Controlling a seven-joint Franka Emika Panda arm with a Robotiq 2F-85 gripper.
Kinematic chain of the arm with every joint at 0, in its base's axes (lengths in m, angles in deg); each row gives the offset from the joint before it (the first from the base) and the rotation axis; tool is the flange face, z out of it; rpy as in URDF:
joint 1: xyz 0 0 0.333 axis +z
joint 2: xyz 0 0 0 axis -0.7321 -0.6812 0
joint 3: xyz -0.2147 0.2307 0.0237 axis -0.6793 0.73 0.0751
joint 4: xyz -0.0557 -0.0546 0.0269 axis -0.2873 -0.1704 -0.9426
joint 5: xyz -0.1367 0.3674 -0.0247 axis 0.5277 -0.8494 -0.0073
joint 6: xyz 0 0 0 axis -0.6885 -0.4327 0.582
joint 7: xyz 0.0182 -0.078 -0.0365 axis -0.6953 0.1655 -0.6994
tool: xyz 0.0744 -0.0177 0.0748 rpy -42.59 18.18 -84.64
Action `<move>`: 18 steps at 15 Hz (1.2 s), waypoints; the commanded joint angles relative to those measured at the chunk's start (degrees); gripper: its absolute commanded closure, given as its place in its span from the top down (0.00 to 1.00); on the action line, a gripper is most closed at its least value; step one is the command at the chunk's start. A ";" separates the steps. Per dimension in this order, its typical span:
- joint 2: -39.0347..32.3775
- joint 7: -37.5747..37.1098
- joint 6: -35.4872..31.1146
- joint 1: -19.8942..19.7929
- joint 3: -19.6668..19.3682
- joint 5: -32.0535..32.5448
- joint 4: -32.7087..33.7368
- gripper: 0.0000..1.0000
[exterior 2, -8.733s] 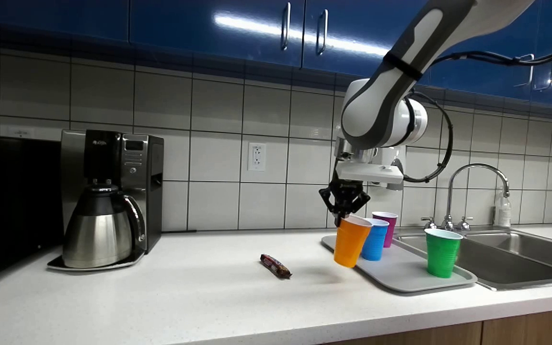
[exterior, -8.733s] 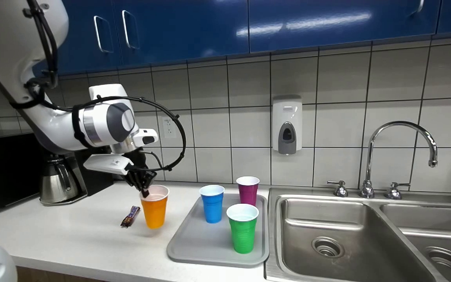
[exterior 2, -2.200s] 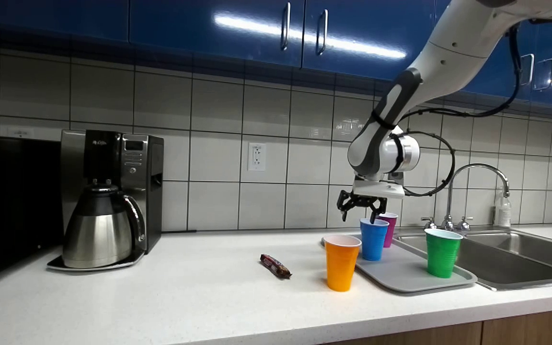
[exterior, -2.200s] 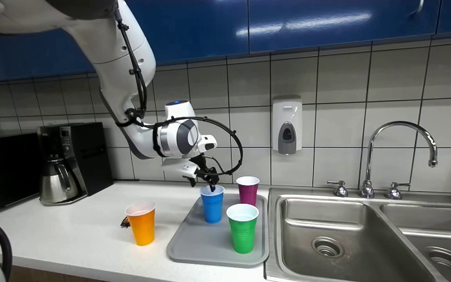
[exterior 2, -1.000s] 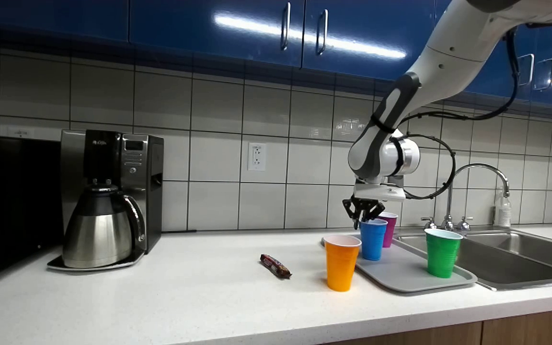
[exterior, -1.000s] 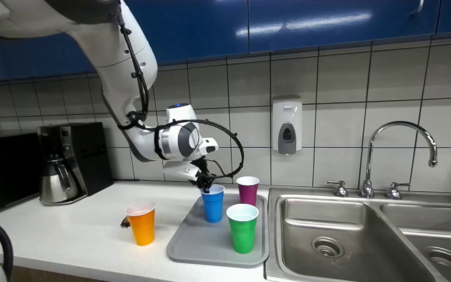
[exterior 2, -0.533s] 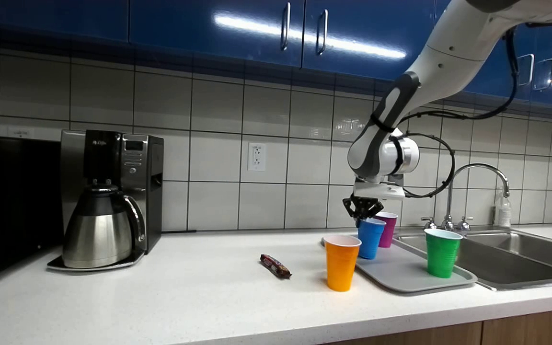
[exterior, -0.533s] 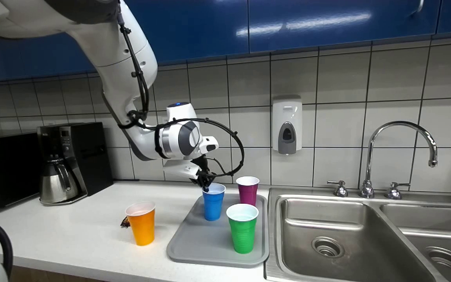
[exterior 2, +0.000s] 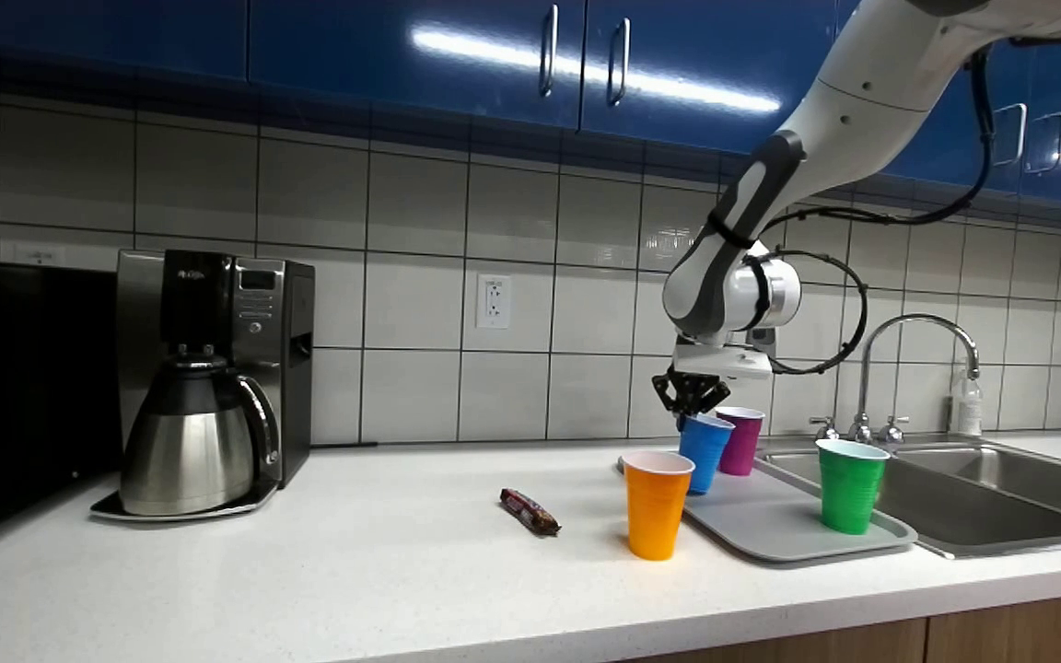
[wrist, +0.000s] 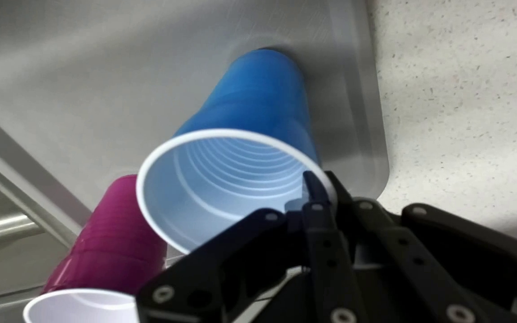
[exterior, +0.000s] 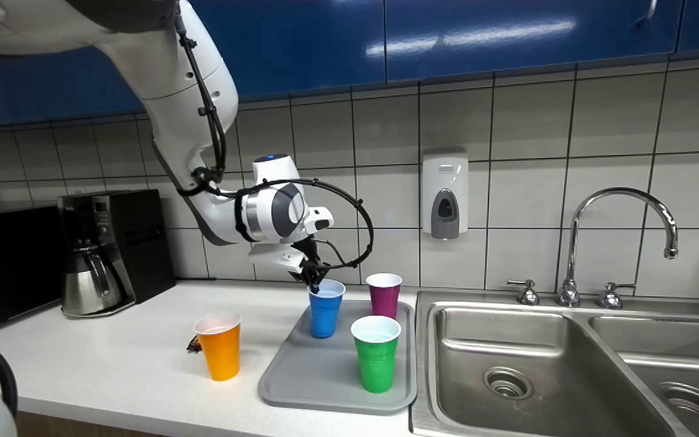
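My gripper (wrist: 324, 180) is shut on the rim of the blue cup (wrist: 258, 98), one finger inside the white mouth and the other outside. In both exterior views the blue cup (exterior: 325, 315) leans slightly under the gripper (exterior 2: 682, 424), over the back part of the grey tray (exterior: 319, 382). Whether its base touches the tray I cannot tell. Close beside it stands a purple cup (wrist: 115, 237). A green cup (exterior: 377, 361) stands upright nearer the tray's front. Off the tray, an orange cup (exterior 2: 655, 506) stands upright on the counter.
A wrapped candy bar (exterior 2: 530, 511) lies near the orange cup, partly hidden behind it in an exterior view. The steel sink (exterior: 507, 340) with its tall faucet (exterior: 622, 191) adjoins the tray. A coffee maker (exterior 2: 217, 387) stands by the wall, with blue cabinets (exterior 2: 420, 55) overhead.
The orange cup, earlier held by my gripper, now stands on the counter. My gripper moved to the blue cup and closed on its rim; the cup has since tilted and shifted slightly.
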 commanded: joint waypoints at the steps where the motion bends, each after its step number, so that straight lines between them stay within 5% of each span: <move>1: 2.45 0.20 0.62 1.28 -0.83 -0.45 -0.86 0.01; 18: 6.12 5.88 -1.95 1.24 3.18 -2.14 -1.54 0.01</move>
